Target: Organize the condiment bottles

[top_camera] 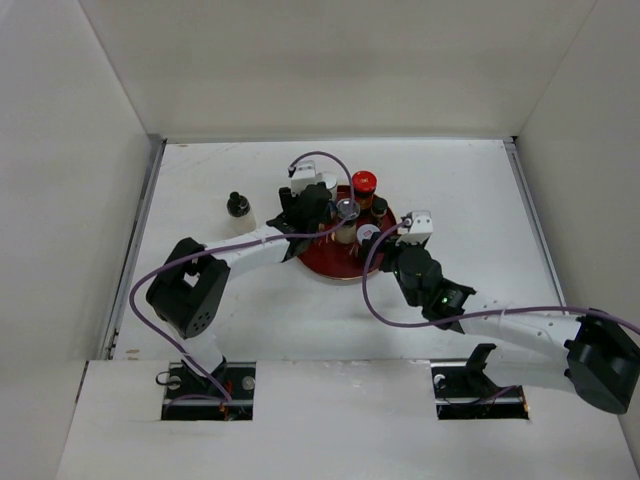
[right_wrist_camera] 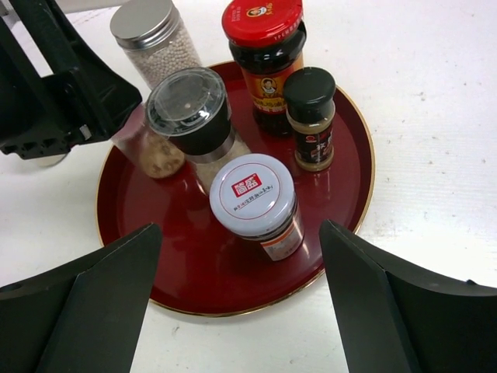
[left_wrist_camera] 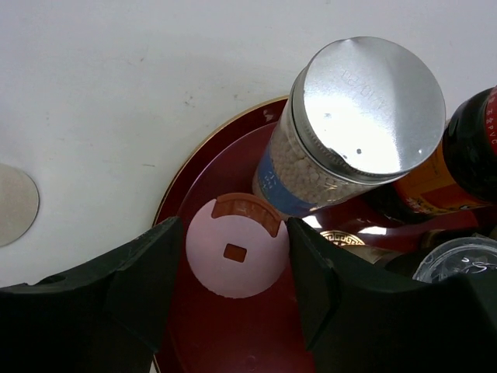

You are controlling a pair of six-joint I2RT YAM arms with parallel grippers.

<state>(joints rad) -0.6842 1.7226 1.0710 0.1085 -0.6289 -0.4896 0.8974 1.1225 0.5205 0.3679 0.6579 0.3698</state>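
Observation:
A round red tray (top_camera: 325, 262) holds several condiment bottles: a red-lidded dark jar (right_wrist_camera: 264, 39), a silver-lidded jar of white grains (right_wrist_camera: 144, 23), a grinder with a clear black-rimmed top (right_wrist_camera: 186, 105), a small black-capped jar (right_wrist_camera: 311, 116) and a white-lidded jar (right_wrist_camera: 252, 194). My left gripper (left_wrist_camera: 235, 233) is over the tray's left side, its jaws close against a pink-lidded shaker (left_wrist_camera: 237, 252) that stands on the tray. My right gripper (right_wrist_camera: 239, 231) is wide open and empty above the tray's near edge. One black-capped bottle (top_camera: 239, 208) stands on the table left of the tray.
White walls close in the table on the left, back and right. The black-capped bottle stands on the table just left of the tray. The two grippers are close together over the tray.

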